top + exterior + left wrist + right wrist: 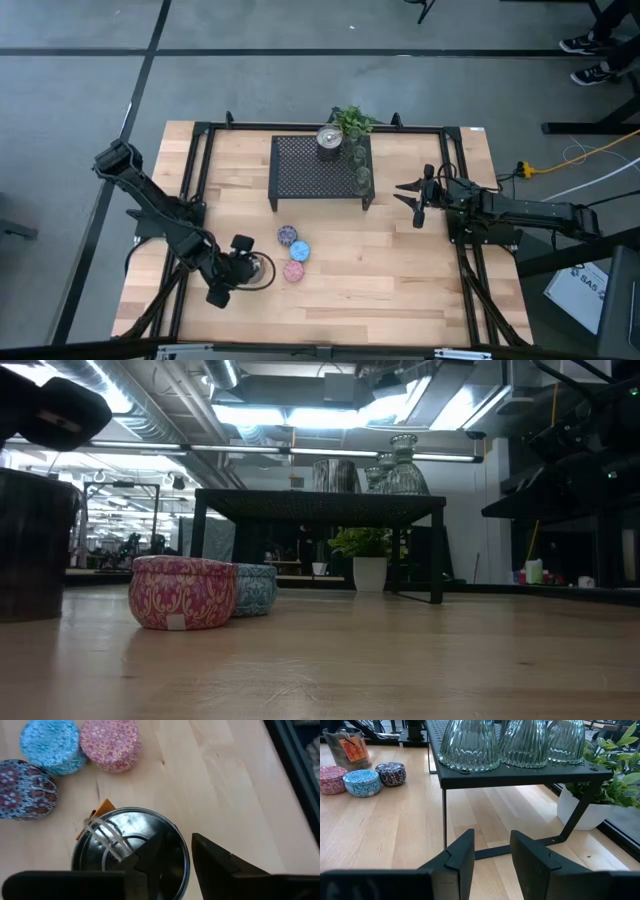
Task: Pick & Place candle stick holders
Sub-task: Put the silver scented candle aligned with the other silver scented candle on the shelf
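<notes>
A shiny silver holder (263, 270) with an orange tag (102, 810) stands on its base on the table at the near left. My left gripper (182, 862) is open over its rim, one finger above the hollow and one outside. Purple (287, 236), blue (299, 251) and pink (293, 271) glittery holders sit on the table beside it. A second silver holder (328, 138) and three glassy cups (525, 740) stand on the black mesh rack (310, 170). My right gripper (413, 196) is open and empty to the right of the rack. My left gripper stands at the silver holder's rim (186, 851), on the side nearest it, coming from above. One finger (155, 860) shows over the hollow and the other (220, 865) outside the wall. I cannot tell whether either finger touches it. The holder stands upright on the table (35, 545).
A small green plant in a white pot (580, 800) stands behind the rack at the far edge. A black frame (200, 160) runs along the table's sides. Bare wood (400, 280) lies in the near middle and right.
</notes>
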Available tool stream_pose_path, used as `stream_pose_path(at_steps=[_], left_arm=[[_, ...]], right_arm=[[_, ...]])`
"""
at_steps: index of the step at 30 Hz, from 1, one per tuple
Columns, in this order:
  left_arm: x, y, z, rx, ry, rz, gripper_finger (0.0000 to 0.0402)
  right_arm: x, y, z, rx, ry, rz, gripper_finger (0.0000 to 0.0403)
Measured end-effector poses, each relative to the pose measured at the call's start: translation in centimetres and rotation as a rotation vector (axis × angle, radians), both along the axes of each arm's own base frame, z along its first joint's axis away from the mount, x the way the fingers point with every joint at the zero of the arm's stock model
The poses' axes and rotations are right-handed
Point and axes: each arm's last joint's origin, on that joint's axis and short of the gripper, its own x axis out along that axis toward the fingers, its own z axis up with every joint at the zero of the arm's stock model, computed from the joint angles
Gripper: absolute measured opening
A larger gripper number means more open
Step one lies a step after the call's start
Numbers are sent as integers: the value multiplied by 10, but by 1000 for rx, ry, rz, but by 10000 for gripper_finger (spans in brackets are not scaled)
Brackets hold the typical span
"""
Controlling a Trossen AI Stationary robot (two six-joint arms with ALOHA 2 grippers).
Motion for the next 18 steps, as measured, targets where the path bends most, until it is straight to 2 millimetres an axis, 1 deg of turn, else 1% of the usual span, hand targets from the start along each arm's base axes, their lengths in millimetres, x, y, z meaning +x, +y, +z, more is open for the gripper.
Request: stream_pose_path(at_steps=[7,11,16,18], left_arm=[[3,8,-2,128,-72,85,77],[7,17,-3,159,-53,122,52],[9,26,-3,187,-29,158,10],[11,28,-3,189,-24,169,7]], right_arm=[[0,0,0,0,0,0,128],[0,0,0,0,0,0,128],[0,0,0,0,0,0,128],[0,0,0,0,0,0,128]])
